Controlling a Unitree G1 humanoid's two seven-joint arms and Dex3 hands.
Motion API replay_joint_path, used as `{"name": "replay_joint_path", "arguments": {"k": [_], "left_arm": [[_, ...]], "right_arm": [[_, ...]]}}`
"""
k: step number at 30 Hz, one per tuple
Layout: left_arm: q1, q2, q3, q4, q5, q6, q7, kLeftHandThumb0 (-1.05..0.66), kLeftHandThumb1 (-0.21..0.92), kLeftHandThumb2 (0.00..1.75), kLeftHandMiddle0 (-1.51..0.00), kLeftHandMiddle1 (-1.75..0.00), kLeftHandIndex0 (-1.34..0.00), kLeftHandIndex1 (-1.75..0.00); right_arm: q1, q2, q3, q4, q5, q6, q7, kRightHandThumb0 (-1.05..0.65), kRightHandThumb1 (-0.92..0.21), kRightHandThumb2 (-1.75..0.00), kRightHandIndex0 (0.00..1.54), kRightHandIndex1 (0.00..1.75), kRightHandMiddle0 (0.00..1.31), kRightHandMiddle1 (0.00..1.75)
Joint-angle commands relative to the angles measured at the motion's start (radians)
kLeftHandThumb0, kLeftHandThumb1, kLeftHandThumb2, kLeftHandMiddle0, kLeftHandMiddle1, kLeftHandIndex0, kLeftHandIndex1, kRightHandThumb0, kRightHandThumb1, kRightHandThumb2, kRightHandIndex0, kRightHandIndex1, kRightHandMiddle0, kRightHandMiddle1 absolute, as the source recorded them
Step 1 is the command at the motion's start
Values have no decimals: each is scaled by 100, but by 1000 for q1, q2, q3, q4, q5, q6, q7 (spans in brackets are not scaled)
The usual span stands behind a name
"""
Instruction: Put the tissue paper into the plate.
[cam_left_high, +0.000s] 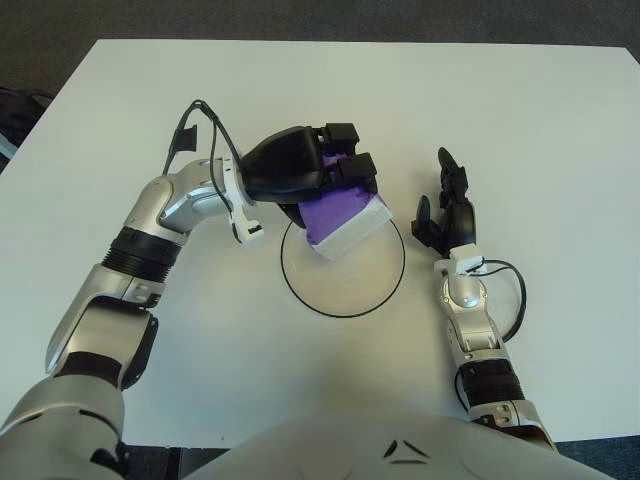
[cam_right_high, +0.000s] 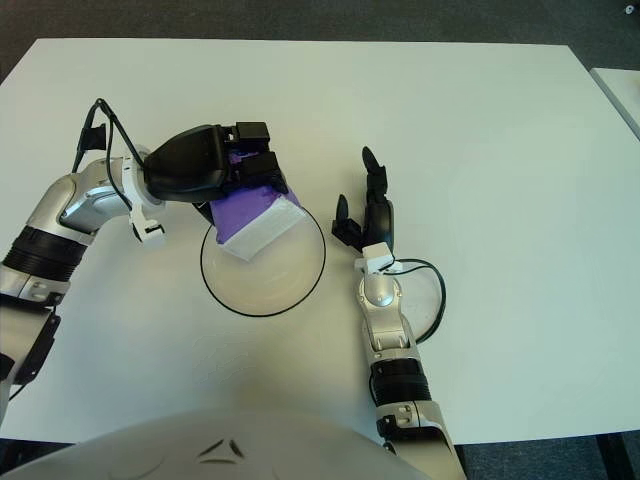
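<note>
A purple and white tissue pack (cam_left_high: 343, 218) hangs tilted over the far left part of the round white plate with a dark rim (cam_left_high: 344, 292). My left hand (cam_left_high: 318, 172) is shut on the pack's upper end, its black fingers curled over the purple top. I cannot tell whether the pack's low white corner touches the plate. My right hand (cam_left_high: 447, 207) shows just right of the plate with its fingers spread and nothing in them.
The plate stands near the middle of a white table (cam_left_high: 520, 120). A black cable (cam_left_high: 508, 300) loops beside my right forearm. Dark floor shows past the table's far edge.
</note>
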Motion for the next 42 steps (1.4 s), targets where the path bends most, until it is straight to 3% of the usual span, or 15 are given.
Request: {"name": "replay_joint_path", "arguments": {"k": [1,18,36,42], "left_arm": [[11,-2,8,21,7,-33,30,0,10,155,-80,-168,-54,-175],[25,-14,-14,98,-65,-113,21,0,13,151,-78,-167,-52,-175],[59,-17,-41,114,-161,-136,-35,0,18,146,-75,-166,-48,-175],[75,-16,-65,101,-230,-103,-79,0,17,147,-73,-172,-51,-171]], "right_arm": [[61,-8,-14,65,7,46,3,-73,-92,-88,10,1,0,32],[54,-4,-14,74,4,41,-6,-73,-92,-89,10,1,0,31],[49,-1,-11,83,5,33,-7,-74,-92,-88,9,0,0,31],[48,0,-9,85,2,36,-8,-74,-92,-88,9,0,0,31]]}}
